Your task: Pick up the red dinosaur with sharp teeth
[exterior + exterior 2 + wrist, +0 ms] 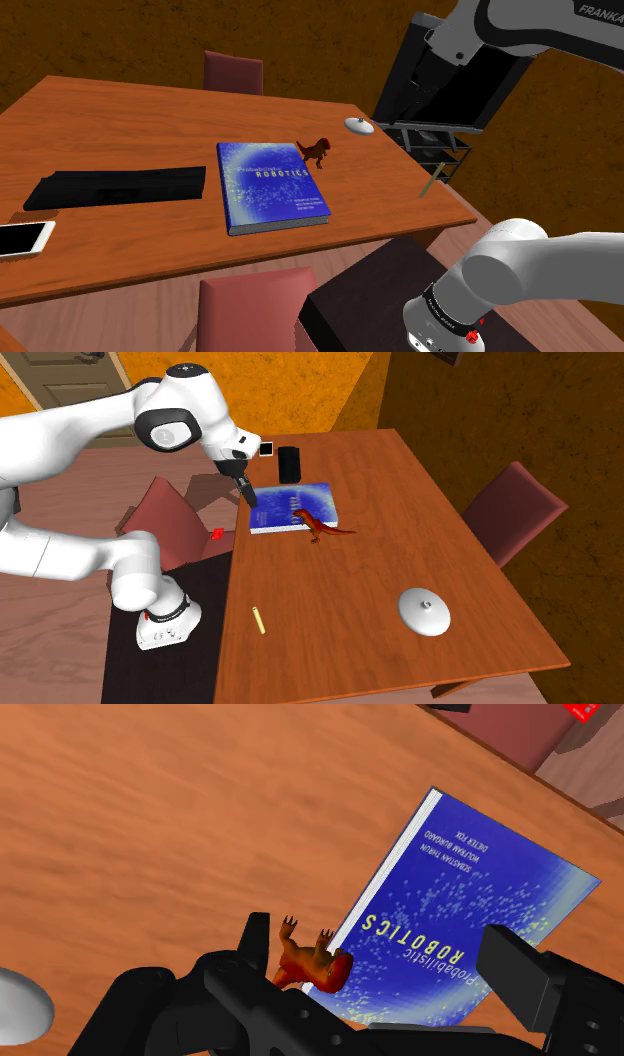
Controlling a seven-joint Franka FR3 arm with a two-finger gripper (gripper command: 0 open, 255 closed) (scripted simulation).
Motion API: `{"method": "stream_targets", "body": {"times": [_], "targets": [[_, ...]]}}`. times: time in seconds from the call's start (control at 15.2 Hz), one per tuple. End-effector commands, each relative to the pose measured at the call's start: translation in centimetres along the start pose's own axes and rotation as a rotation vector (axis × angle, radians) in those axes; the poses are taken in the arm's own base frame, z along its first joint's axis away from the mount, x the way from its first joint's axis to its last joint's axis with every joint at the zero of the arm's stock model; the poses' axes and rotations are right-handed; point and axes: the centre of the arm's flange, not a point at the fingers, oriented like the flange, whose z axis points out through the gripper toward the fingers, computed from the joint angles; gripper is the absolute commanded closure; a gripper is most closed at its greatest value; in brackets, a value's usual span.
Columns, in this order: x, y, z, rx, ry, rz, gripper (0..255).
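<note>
A small red dinosaur (317, 150) stands on the wooden table (120, 120), right beside the corner of a blue robotics book (270, 185). In the second exterior view the dinosaur (322, 527) is at the near side of the book (293, 507), and my gripper (247, 497) hangs well above the table's edge by the book. In the wrist view the fingers stand apart, so the gripper (390, 954) is open and empty. The dinosaur (310, 962) shows far below, close to one fingertip (258, 939), next to the book (470, 904).
A white lid (359, 125) lies past the dinosaur and a pencil (432, 182) near the table's edge. A long black object (115, 187) and a phone (22, 238) lie beyond the book. Red chairs (233, 70) stand around, and a dark rack (432, 135) beside the table.
</note>
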Motion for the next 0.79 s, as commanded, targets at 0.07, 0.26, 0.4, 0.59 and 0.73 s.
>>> {"method": "stream_targets", "body": {"times": [0.07, 0.26, 0.4, 0.59, 0.73], "targets": [[1.0, -0.3, 0.9, -0.012, -0.003, 0.0, 0], [3.9, -1.3, 3.7, -0.049, -0.014, -0.001, 0], [5.9, -1.9, 5.6, -0.074, -0.021, -0.002, 0], [8.8, -2.7, 8.5, -0.11, -0.031, -0.002, 0], [10.7, -3.2, 10.5, -0.135, -0.038, -0.003, 0]]}}
